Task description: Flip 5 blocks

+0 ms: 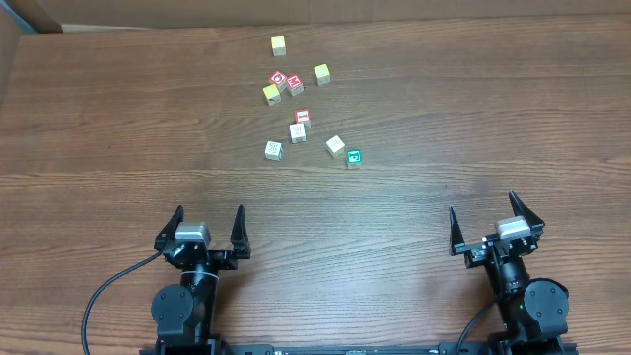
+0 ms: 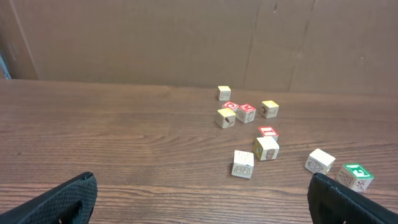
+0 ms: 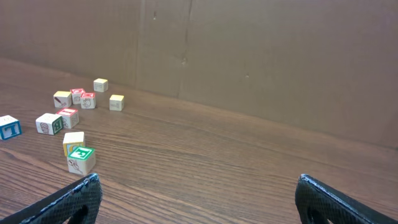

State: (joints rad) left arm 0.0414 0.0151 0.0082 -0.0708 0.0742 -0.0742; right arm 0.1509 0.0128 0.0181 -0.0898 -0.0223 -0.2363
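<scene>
Both your pincers stand wide apart and hold nothing: the left gripper and the right gripper sit at the near edge of the table, well apart from the green-faced block. Just left of that block lies the first pale block. Further left is the second pale block. Right of it and beyond, the third pale block sits just beside the red-bordered block. The red cubes and yellow cubes lie farther beyond
</scene>
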